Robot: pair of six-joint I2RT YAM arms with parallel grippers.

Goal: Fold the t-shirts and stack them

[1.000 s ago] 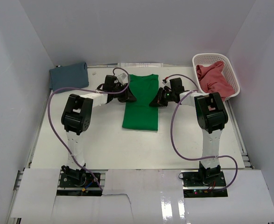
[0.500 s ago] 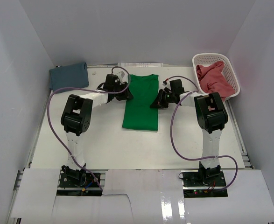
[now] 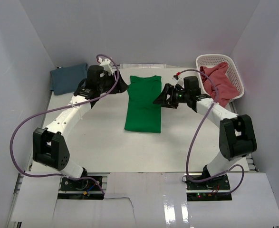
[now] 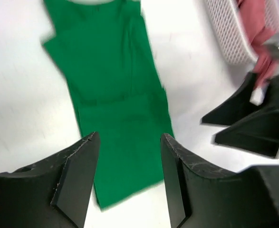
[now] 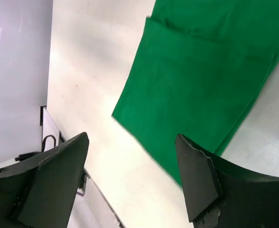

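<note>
Basket [image 3: 214,57], apparently holding red t-shirt [image 3: 216,79], sits near right end effector [image 5: 132,137].

**A:** How is the light from overhead?

**B:** Bright and even, falling from above. The white table [image 3: 106,142] and the walls wash out pale. Shadows under the arms are short and faint. A glossy panel [image 3: 177,209] at the bottom edge shows streaks of glare.

**A:** And the wrist views?

**B:** The left one is smeared by motion. The green t-shirt [image 4: 115,95] has fuzzy edges, and the basket [image 4: 227,31] at upper right is streaked. The right one is crisper on the cloth, with only the dark fingers [image 5: 53,175] along the bottom slightly soft.
</note>
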